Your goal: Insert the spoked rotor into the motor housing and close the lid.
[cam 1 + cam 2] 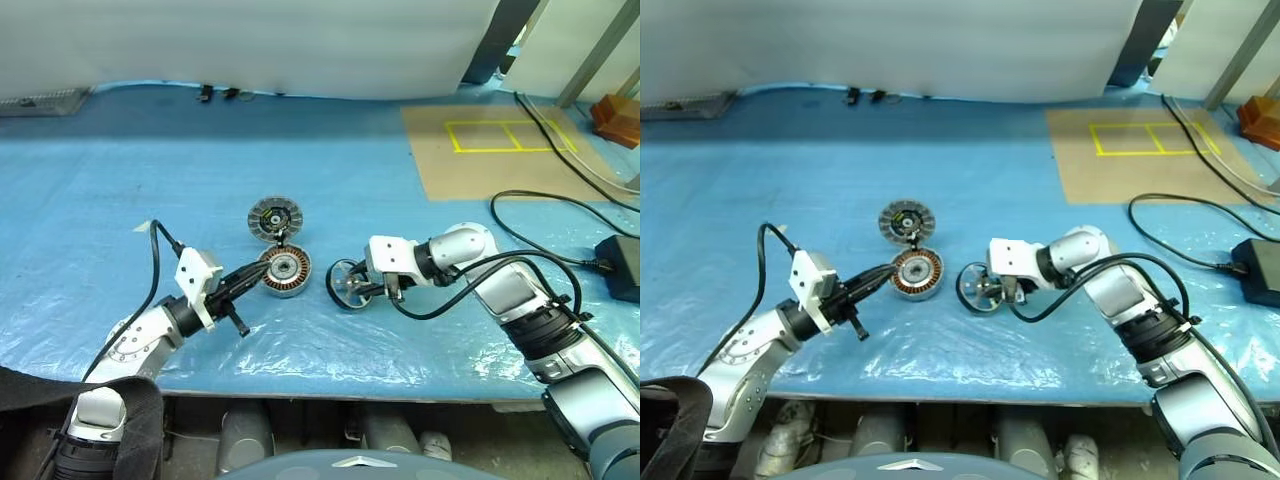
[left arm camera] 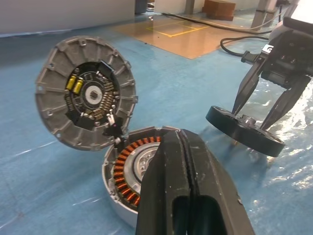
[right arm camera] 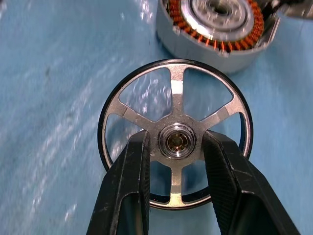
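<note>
The rotor (image 3: 176,142) is held tilted in the right gripper, just off the blue sheet (image 1: 100,220), at about three o'clock of the housing (image 1: 285,271), close beside it but apart. The right gripper (image 3: 176,147) straddles its hub, fingers poked down through the gaps between spokes and narrowed to either side of the hub. That looks like a grab by the centre, so the ring stays free to drop over the copper windings. The left gripper (image 2: 183,171), fingers pressed together, rests at the housing's eight o'clock edge, probably steadying it. The lid (image 1: 274,217) stands open at twelve o'clock. The rotor is a thin dark ring with six silvery spokes.
</note>
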{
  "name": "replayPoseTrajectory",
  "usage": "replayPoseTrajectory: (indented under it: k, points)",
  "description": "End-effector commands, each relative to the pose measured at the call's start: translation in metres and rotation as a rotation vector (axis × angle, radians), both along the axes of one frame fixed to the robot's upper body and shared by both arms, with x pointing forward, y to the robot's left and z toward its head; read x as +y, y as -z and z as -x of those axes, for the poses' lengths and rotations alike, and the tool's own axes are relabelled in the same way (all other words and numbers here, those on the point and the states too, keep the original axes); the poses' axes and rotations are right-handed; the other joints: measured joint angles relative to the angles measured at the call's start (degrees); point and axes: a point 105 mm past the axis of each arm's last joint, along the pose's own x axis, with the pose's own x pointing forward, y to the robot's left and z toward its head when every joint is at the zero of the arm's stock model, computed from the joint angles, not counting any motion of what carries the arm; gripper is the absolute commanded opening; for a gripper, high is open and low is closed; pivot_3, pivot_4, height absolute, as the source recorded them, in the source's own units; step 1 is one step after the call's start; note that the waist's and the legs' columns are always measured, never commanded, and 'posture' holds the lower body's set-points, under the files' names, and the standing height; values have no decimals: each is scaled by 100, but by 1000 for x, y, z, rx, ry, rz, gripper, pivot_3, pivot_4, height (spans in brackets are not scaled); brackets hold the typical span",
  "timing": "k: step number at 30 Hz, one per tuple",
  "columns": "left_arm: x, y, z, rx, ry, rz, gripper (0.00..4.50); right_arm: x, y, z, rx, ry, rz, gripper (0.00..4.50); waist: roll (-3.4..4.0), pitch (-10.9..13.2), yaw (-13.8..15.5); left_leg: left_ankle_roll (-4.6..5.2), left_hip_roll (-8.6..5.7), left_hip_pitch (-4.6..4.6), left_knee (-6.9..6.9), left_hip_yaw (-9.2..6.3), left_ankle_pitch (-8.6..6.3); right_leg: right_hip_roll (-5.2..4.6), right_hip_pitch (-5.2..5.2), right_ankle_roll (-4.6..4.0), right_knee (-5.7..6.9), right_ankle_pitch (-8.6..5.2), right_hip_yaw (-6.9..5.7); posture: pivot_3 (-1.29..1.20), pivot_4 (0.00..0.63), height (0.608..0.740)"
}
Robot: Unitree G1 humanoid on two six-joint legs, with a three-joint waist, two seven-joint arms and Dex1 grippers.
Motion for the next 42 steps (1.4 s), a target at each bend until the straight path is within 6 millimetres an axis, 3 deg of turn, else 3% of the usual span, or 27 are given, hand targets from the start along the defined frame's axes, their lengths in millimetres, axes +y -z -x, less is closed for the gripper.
replayPoseTrajectory:
  k: [1,7,14,22,35,42]
  points:
    - [5,-8,3,-46,-7,-6,0,18,-40,-6,-33,-21,-119,1232,0,0,4,0,0,-5,0,0,0,0,-4,-1,1,0,1,0,150,740]
    - [11,-6,6,-46,-43,-3,0,42,-62,-11,28,-48,-174,1232,0,0,20,0,0,-13,-7,2,0,-1,-11,-2,-1,-1,1,0,150,740]
    - [9,-3,5,-52,-75,10,0,64,-46,-21,25,-51,-83,1232,0,1,20,-1,2,-11,-5,2,0,-2,-11,-2,2,0,2,0,150,740]
    - [5,-2,1,-51,-82,32,0,75,-35,-28,46,-46,-10,1232,0,1,21,-1,1,-17,-6,3,0,-1,-15,-3,2,0,1,0,150,740]
    - [8,0,2,-45,-77,54,0,89,-57,-25,63,-81,-1,1232,0,1,17,-1,3,-17,-4,3,0,-1,-18,-3,8,0,3,0,150,740]
    - [11,10,8,-20,-81,12,0,97,-50,-28,64,-69,11,1232,1,1,21,-2,7,-16,-4,3,0,-2,-20,-3,9,-1,4,0,150,740]
